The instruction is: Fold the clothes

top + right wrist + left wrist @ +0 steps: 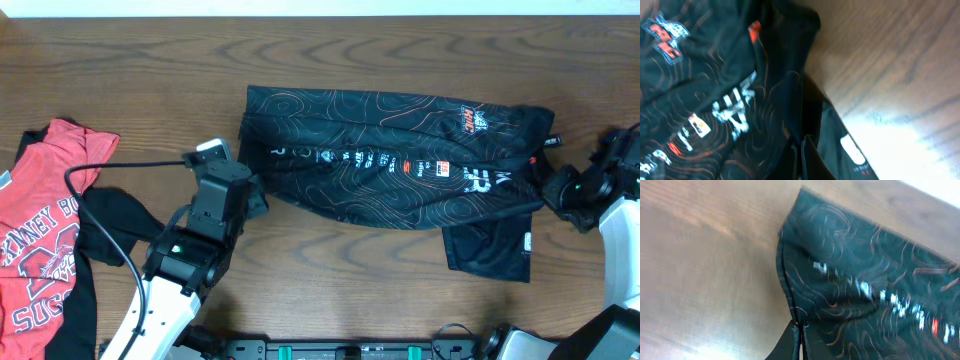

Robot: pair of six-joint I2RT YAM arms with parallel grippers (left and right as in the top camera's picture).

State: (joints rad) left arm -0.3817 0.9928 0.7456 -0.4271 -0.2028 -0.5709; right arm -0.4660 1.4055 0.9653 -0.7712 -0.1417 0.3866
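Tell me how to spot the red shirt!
Find the brown wooden table, then look at its left end. The crumpled red T-shirt with white letters lies there. It is the only red garment; the cloth overlapping it and the big line-patterned jersey are dark.

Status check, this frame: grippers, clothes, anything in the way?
Left gripper shut on left edge of black jersey. Right gripper shut on its right edge. Jersey partly folded, one sleeve sticking out. Red T-shirt lies apart, left side.

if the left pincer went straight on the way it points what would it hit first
The black short-sleeved jersey with orange-red contour lines: the left pincer seems shut on its edge, pointing across the cloth.
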